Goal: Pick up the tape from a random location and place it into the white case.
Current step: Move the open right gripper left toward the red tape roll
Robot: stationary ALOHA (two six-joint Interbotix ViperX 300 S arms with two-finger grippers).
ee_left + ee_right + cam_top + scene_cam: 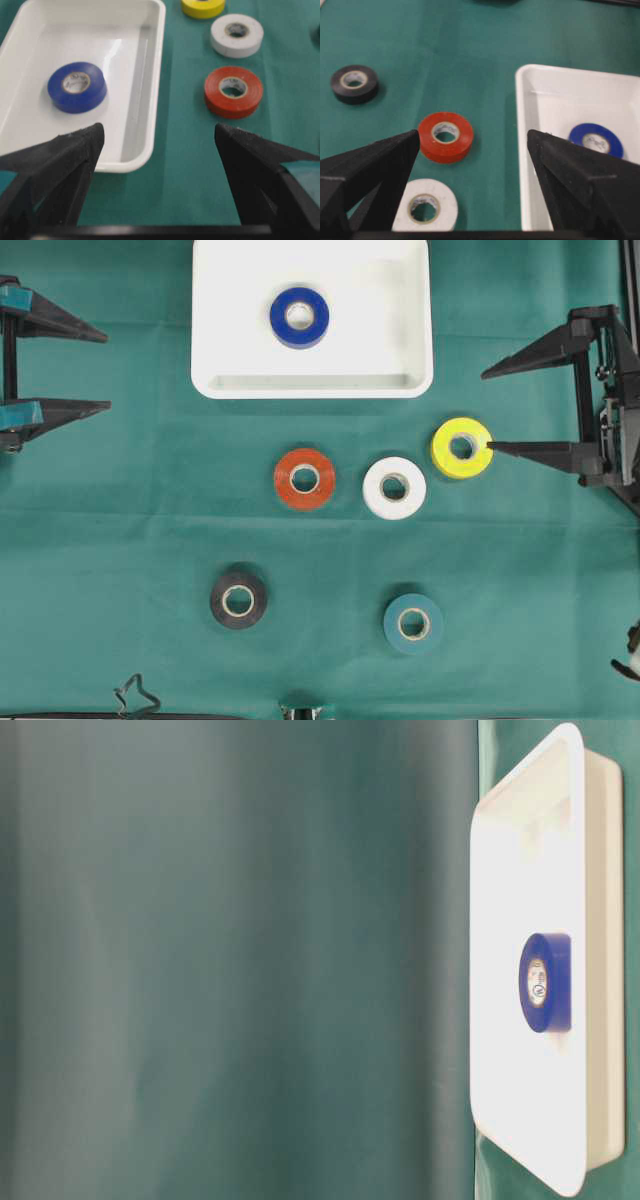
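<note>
Six tape rolls, one white case [312, 388], two idle grippers.

We count one blue tape [299, 317] lying flat inside the case, hole upward, near its middle; five more lie flat on the green cloth [120, 510]: red tape [304, 479], white tape [394, 487], yellow tape [461, 447], black tape [238, 600], teal tape [413, 623]. The case's long axis runs side to side. We see the left gripper [108, 371] and right gripper [486, 410] spread wide, grasping nothing, at opposite table edges.

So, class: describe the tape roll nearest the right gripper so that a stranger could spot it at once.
Start at the white case at the top of the green cloth. Below its right corner, three rolls run in a row. The yellow roll is the rightmost, beside the white roll, and the only yellow one.
</note>
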